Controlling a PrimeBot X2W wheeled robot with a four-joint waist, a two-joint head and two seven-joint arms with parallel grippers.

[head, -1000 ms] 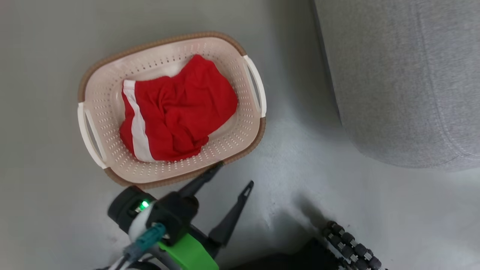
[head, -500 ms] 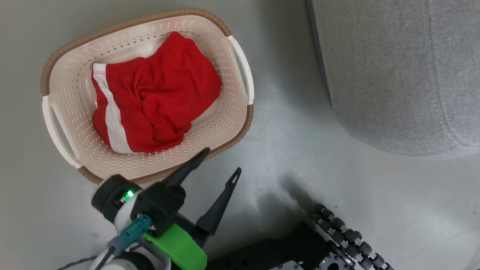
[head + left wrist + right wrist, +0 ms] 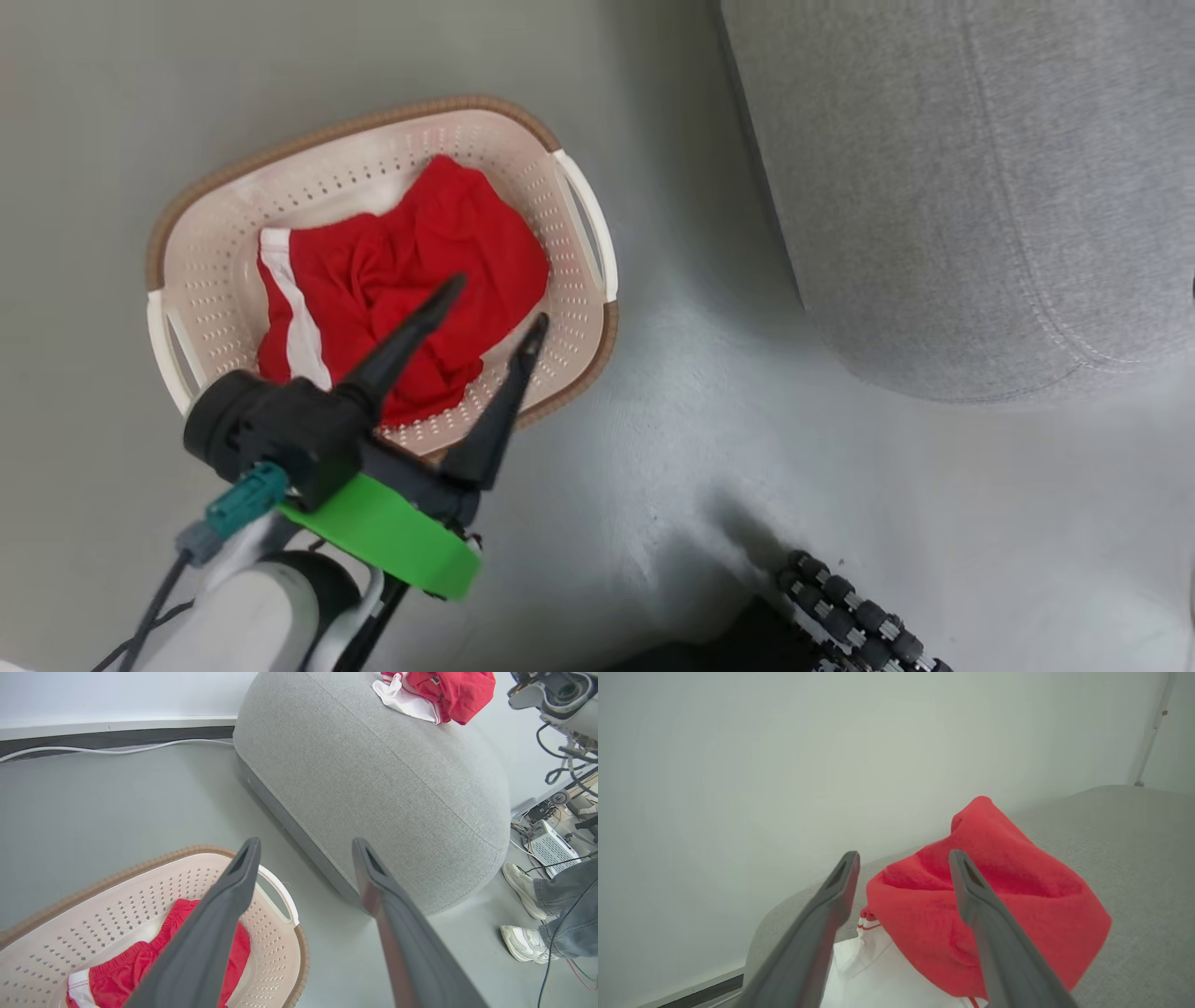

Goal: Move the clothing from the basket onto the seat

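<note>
Smooth grey floor (image 3: 653,448) under everything. We note the basket (image 3: 308,177) centre-left in the head view: a perforated cream plastic rounded rectangle with a brown woven-look rim. Crumpled soft red clothing (image 3: 439,243) with a white stripe lies inside. Left claw (image 3: 499,301) is poised over it, fingers spread and empty, forearm rising from the lower left. The seat (image 3: 934,187), grey woven upholstery, is upper right. Right claw (image 3: 903,855) gapes over a red-and-white garment (image 3: 994,914) lying loose on the seat.

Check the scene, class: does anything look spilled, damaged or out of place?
Nothing stands out. The basket sits upright on the floor with crumpled red clothing inside; another red-and-white garment lies bunched on the seat.
</note>
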